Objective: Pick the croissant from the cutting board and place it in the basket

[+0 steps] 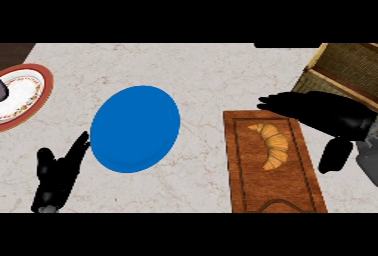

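Right robot hand [321, 114] is seen spread over the upper right corner of the cutting board [272, 192], fingers stretched out toward the left and thumb hanging down off the board's right edge; nothing is held in it. Just below those fingers the croissant [272, 144] is lying on the board, golden and curved, its length running from the upper left down to the lower right, and it is not touched by the hand as far as can be made out. The board itself is a long brown wooden one with a carved border, set upright in the view on the right part of the pale marbled worktop [199, 70]. At the upper right corner the woven basket [347, 67] is caught, partly cut off by the edge, just beyond the right hand and near the board's top end.

Further out, a blue plate [135, 129] is placed in the middle of the worktop, well clear of the board on its left. At the far left edge a white plate with a red rim [33, 92] is partly shown. Over at the lower left the left robot hand [59, 172] is resting open, fingers straight and pointing up toward the blue plate, with nothing in it.
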Robot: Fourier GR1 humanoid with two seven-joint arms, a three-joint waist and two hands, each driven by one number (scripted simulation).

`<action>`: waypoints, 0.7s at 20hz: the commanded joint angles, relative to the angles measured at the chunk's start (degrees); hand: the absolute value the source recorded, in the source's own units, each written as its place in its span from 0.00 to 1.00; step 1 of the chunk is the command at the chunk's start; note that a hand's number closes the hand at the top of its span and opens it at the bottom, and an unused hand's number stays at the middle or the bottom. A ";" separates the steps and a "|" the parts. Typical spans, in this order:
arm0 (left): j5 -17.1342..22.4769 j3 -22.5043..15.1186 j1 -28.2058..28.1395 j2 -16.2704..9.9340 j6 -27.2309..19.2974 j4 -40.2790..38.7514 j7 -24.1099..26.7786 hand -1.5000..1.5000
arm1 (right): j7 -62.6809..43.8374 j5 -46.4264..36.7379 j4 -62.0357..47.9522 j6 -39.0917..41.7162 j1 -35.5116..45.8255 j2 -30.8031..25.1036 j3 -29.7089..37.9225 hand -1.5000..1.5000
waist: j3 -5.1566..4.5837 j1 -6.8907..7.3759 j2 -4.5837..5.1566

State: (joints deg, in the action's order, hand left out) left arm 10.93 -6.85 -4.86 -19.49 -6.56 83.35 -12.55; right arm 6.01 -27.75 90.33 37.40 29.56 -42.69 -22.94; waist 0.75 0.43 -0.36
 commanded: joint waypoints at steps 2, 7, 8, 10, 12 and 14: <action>2.12 1.59 -0.95 0.03 3.20 -5.21 -0.70 0.50 | 2.85 -5.98 -4.60 -5.43 -1.88 4.39 -2.09 0.00 | -0.74 0.11 0.57; -0.94 -0.01 -1.76 2.68 -0.18 -3.65 -1.98 0.50 | 1.29 -6.94 -3.08 -4.09 -2.76 6.13 -1.27 0.00 | -0.74 -0.35 0.37; -2.58 -1.99 -2.28 3.68 -0.06 -3.42 -0.45 0.50 | 3.81 -8.16 -8.28 -4.79 -0.08 7.29 -1.54 0.00 | -0.73 0.21 0.53; 0.59 1.18 -2.77 1.55 3.01 -4.34 -0.69 0.50 | 4.25 -7.70 -5.46 -4.67 -1.73 6.19 -0.19 0.00 | -0.76 -0.22 0.41; -3.62 -2.73 -1.97 5.52 -2.17 -1.94 -3.10 0.50 | 3.69 -10.24 -6.72 -6.28 -2.17 9.03 -2.58 0.00 | -0.73 -0.14 0.45; -0.10 0.66 -2.39 1.69 2.79 -1.54 -3.62 0.50 | 6.03 -11.39 -7.67 -6.79 -2.42 7.69 -1.77 0.00 | -0.73 -0.04 0.44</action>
State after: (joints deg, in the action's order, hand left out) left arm 9.38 -5.64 -5.87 -18.36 -5.68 83.94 -12.60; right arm 9.78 -36.74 84.30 32.19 27.45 -35.56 -24.51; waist 0.75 0.35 -0.41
